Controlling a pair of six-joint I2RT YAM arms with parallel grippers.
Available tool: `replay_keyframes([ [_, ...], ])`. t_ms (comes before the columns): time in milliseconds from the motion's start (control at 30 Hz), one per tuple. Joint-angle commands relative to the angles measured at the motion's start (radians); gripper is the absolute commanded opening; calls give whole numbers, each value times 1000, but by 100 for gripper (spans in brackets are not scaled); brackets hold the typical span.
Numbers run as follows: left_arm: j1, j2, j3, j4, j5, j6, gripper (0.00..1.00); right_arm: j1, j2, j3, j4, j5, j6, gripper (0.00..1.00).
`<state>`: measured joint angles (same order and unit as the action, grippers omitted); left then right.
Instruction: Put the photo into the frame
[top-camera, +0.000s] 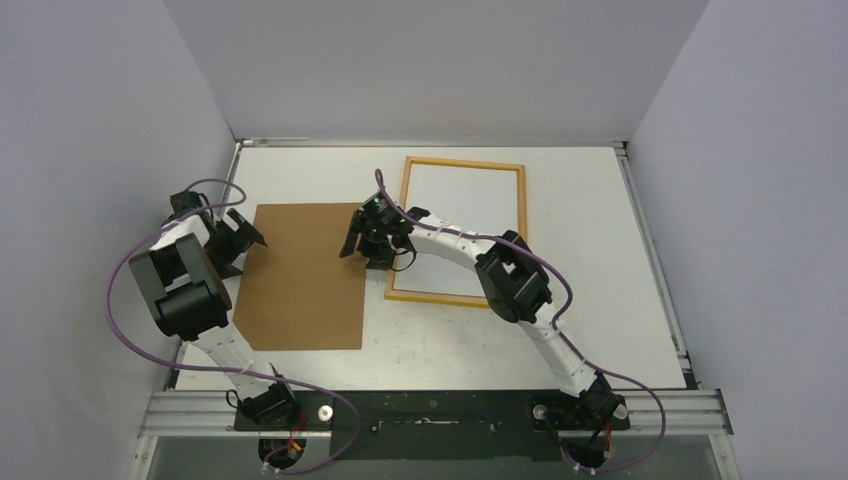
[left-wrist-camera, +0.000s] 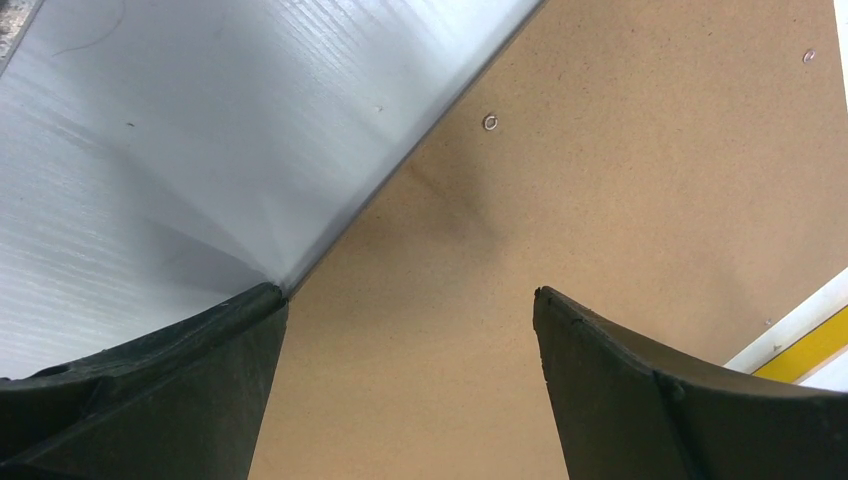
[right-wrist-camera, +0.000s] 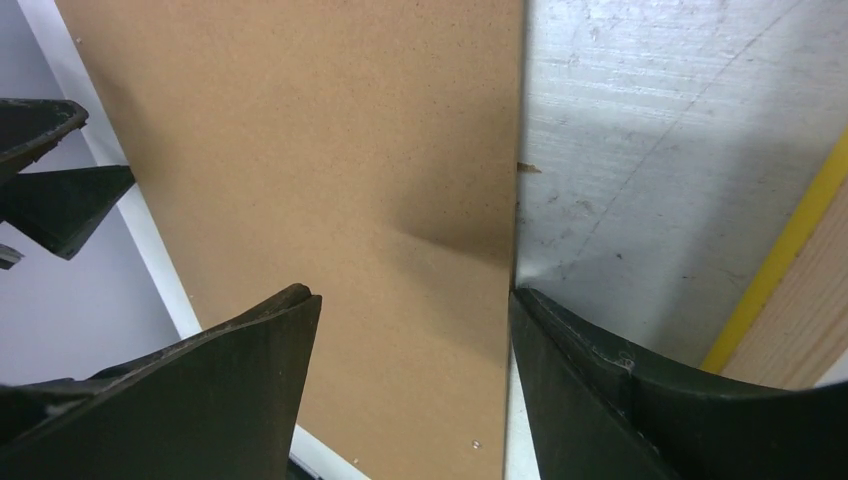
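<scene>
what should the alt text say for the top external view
Seen from above, a brown backing board lies flat on a white table, with the left gripper open at its left edge and the right gripper open at its right edge. To the board's right lies a wood-edged frame, plain white inside.

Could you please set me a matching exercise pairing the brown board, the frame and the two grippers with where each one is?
Things: 1 brown board; 2 frame; 3 left gripper; 4 right gripper.
Places: A open, straddling the board's right edge; B flat, left of the frame; C open, straddling the board's left edge; D flat, right of the board.
Pairs: 1-B; 2-D; 3-C; 4-A.
</scene>
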<state>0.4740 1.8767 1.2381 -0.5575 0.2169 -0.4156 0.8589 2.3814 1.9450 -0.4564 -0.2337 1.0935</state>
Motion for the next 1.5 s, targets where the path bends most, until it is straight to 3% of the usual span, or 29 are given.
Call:
replay_keyframes([
  [0, 5, -25, -23, -44, 40, -22, 93, 23, 56, -20, 42, -83, 80, 71],
  [267, 6, -51, -57, -43, 92, -21, 92, 9, -16, -106, 355, -164, 181, 71],
  [400, 6, -73, -85, -32, 146, -44, 92, 5, -63, -45, 288, -131, 101, 71],
  [667, -1, -101, -152, 36, 273, -113, 91, 5, -173, -129, 278, -93, 68, 71],
  [1133, -23, -162, -208, 46, 328, -131, 90, 1, -258, -172, 229, -63, 14, 71],
  [1467, -115, -213, -282, 121, 309, -205, 90, -29, -334, -285, 221, -36, 3, 71],
])
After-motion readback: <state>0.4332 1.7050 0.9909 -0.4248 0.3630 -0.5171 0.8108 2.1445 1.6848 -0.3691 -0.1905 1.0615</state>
